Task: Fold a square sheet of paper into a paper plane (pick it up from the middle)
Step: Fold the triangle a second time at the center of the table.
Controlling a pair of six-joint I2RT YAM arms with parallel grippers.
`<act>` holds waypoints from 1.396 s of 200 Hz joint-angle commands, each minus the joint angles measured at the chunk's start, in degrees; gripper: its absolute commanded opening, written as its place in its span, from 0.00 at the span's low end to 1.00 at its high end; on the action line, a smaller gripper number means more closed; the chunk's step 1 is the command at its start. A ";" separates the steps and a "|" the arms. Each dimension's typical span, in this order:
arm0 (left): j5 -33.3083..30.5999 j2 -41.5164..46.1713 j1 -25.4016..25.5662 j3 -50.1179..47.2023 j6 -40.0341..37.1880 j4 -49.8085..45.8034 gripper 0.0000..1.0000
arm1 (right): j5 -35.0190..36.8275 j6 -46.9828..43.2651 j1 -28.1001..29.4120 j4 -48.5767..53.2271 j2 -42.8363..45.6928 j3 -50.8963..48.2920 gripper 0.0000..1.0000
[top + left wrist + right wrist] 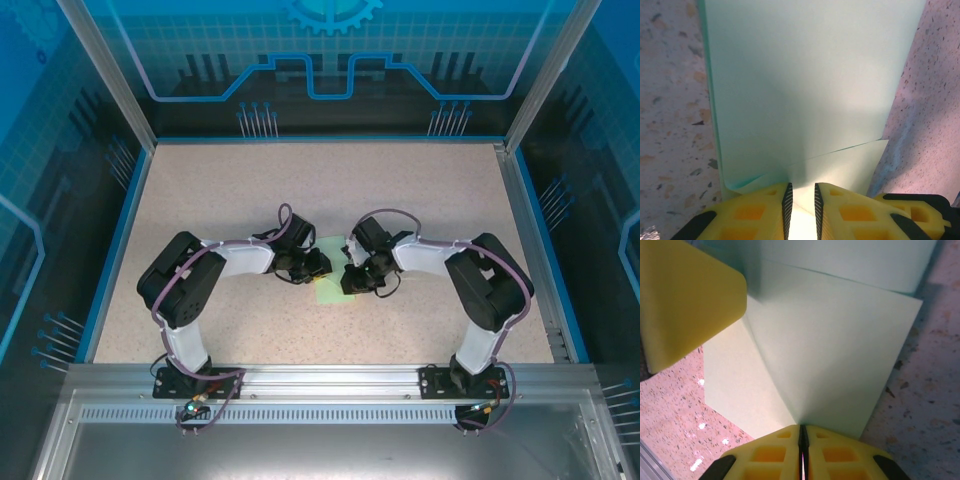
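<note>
- The square sheet of paper [329,291] lies at the middle of the table [430,200], between the two wrists, which meet over it and hide most of it from above.
- From overhead, its visible part is a narrow pale green patch. The long axis runs roughly from the far side towards the arm bases, with one bit showing beyond the wrists and a larger bit on the near side.
- The left gripper [316,266] reaches in from the left, and the right gripper [352,278] reaches in from the right. They are close together over the paper.
- In the left wrist view, the paper [810,75] stretches away from the left gripper [801,200] as a long strip. A second layer is folded across its near end, with its edge slanting up to the right.
- The left jaws stand a narrow slit apart, with paper running into the slit. They do not grip it.
- In the right wrist view, the right gripper [802,437] has its jaws pressed shut on the paper [830,355]. A crease fans out diagonally from the pinch point.
- A yellow finger of the left gripper [685,300] sits over the paper's upper left corner in that view.
- The speckled table [925,405] shows on either side of the sheet.
</note>
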State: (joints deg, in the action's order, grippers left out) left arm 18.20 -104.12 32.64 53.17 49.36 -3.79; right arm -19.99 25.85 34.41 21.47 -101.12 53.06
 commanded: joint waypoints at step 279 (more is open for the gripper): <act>6.40 1.75 1.65 -2.19 -3.29 5.09 0.24 | 3.53 1.62 -1.11 5.23 -1.16 -5.24 0.10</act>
State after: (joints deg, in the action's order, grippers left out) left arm 22.13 -102.32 33.82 52.49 47.62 -0.30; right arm -20.03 26.92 33.56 21.69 -98.28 49.30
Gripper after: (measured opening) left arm 0.239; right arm 0.105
